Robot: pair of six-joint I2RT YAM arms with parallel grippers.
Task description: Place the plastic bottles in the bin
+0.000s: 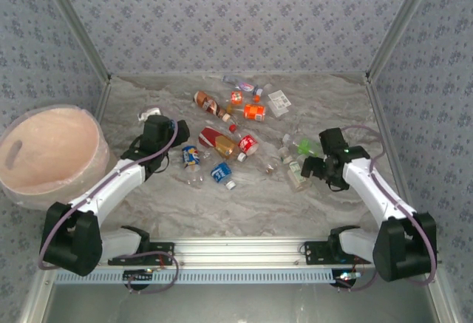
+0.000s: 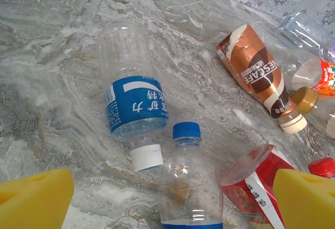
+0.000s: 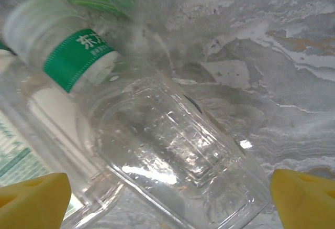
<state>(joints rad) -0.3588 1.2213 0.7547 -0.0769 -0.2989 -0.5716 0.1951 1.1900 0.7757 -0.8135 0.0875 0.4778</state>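
Note:
Several plastic bottles [image 1: 229,142] lie scattered across the middle of the marble table. The pinkish-beige bin [image 1: 44,184] stands at the far left. My left gripper [image 1: 171,140] hovers at the left edge of the heap. It is open [image 2: 172,205], with a clear blue-capped bottle [image 2: 188,182] lying between its yellow fingers. Beside that bottle lie a blue-labelled one with a white cap [image 2: 137,108], a brown Nescafe bottle [image 2: 256,72] and a red-labelled one [image 2: 259,189]. My right gripper [image 1: 312,168] is open [image 3: 170,203] over a clear square-sided bottle [image 3: 172,155], next to a green-labelled bottle [image 3: 73,56].
Patterned walls with metal corner posts close the table on three sides. An aluminium rail [image 1: 244,253] runs along the near edge between the arm bases. A white-labelled clear bottle lies at the back of the heap. Bare marble lies in front of the bottles.

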